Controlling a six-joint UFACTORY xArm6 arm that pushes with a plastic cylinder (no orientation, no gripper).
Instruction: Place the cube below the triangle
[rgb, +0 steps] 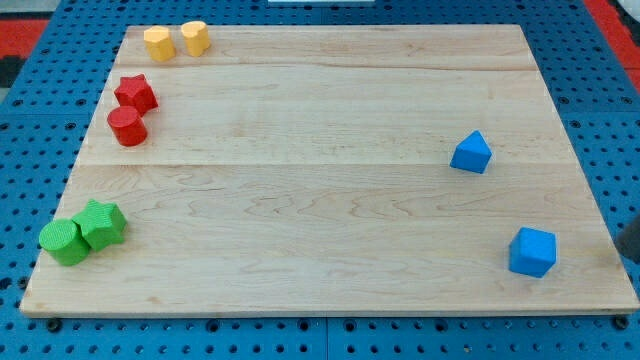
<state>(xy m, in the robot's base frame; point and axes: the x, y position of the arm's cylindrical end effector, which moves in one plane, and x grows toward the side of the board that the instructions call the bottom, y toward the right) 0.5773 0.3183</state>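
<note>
A blue cube (532, 251) sits on the wooden board (320, 200) near its bottom right corner. A blue triangle (471, 153) sits above it and a little to the left, well apart from it. A dark, blurred piece of my rod shows at the view's right edge, with my tip (625, 258) just right of the cube and not touching it.
Two yellow blocks (157, 43) (194, 38) sit at the top left. A red star-like block (134, 93) and a red cylinder (127, 126) sit at the left edge. A green cylinder (64, 243) and a green star-like block (102, 222) touch at the bottom left.
</note>
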